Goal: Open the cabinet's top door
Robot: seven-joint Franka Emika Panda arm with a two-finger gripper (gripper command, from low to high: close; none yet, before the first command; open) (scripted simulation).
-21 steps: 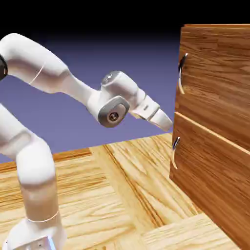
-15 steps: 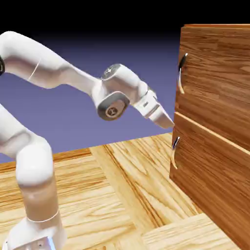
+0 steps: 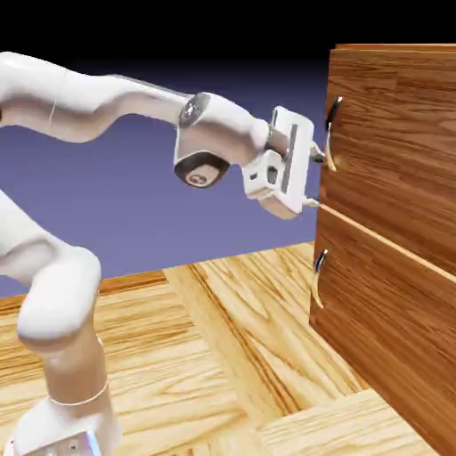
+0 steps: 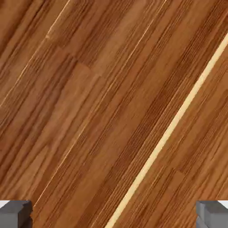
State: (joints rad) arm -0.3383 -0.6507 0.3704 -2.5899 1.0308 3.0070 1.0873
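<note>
At the right of the exterior view stands the cabinet, a tall box of reddish-brown wood grain, resting on the paler wood floor. Its front face carries two stacked panels. The top door is the upper one and lies flush with the cabinet, closed, with its curved silver handle near the panel's edge on the side toward the arm. A thin pale seam marks where the top door meets the lower door, which has its own silver handle below.

Beside the cabinet, the white arm reaches across from the left, and the gripper points at the cabinet front, just beside the top door's handle. One fingertip sits level with the handle's lower part and the other close to the seam under the top door; whether either touches the wood or the handle cannot be told.

Seen from the hand, the cabinet's wood fills the picture, crossed by the pale seam running diagonally. The two grey fingertips sit at the far bottom corners, so the fingers are spread wide with nothing between them.
</note>
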